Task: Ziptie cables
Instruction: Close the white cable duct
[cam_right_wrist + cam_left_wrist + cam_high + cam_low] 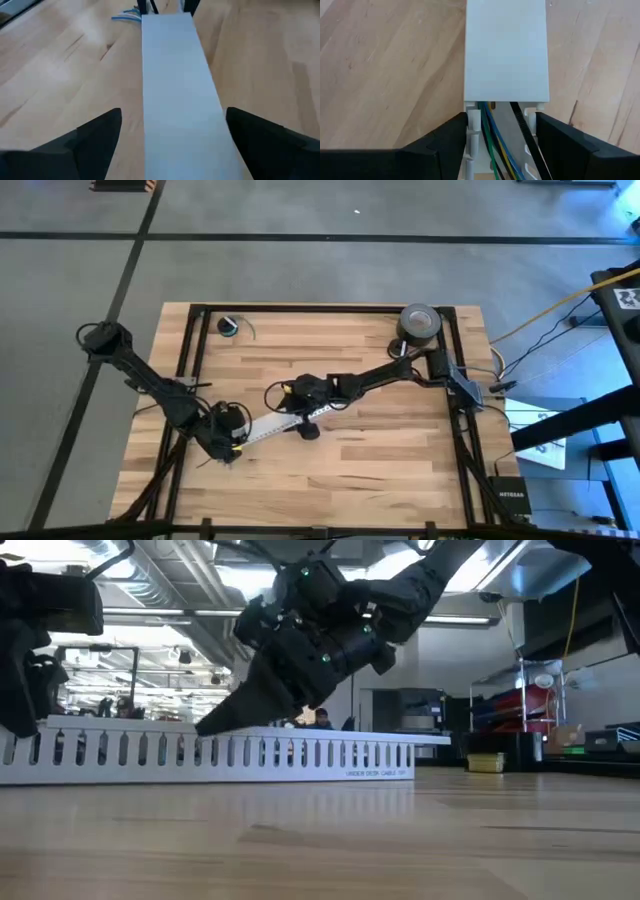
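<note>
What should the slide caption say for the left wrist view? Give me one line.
Left gripper straddles the end of a white slotted duct, fingers on either side, where coloured cables and a black ziptie emerge under its cover.

light: bright, even overhead | shadows: soft | low view: ceiling glare, background blurred

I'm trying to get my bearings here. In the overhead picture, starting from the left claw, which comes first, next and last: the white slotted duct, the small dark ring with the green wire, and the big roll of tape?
From the left claw, near the table's front left:
1. White slotted duct: right at the claw, running toward the table's middle.
2. Small dark ring with green wire: at the back left edge.
3. Big roll of tape: back right corner, farthest.
</note>
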Robot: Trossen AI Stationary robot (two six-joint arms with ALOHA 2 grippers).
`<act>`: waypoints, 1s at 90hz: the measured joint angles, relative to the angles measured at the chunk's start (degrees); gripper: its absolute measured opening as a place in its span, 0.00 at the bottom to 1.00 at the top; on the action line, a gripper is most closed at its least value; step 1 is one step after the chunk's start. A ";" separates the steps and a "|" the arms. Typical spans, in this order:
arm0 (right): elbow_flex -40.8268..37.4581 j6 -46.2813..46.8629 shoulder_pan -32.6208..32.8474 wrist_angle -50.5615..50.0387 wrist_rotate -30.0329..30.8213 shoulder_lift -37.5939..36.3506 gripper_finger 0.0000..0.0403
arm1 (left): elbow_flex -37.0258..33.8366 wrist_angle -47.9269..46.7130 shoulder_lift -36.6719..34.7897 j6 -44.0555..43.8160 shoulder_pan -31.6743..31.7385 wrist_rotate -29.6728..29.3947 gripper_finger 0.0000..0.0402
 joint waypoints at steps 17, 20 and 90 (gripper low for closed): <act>0.00 0.02 -0.02 0.05 -1.05 0.00 0.71 | 0.00 0.03 0.00 -0.09 0.00 0.07 0.52; 0.00 0.00 -0.04 0.05 -1.35 0.00 0.66 | 0.00 0.10 0.00 -0.09 0.00 0.04 0.52; 0.85 4.35 1.28 5.28 -0.67 1.19 0.54 | 0.04 0.44 -0.02 0.84 -0.07 0.83 0.52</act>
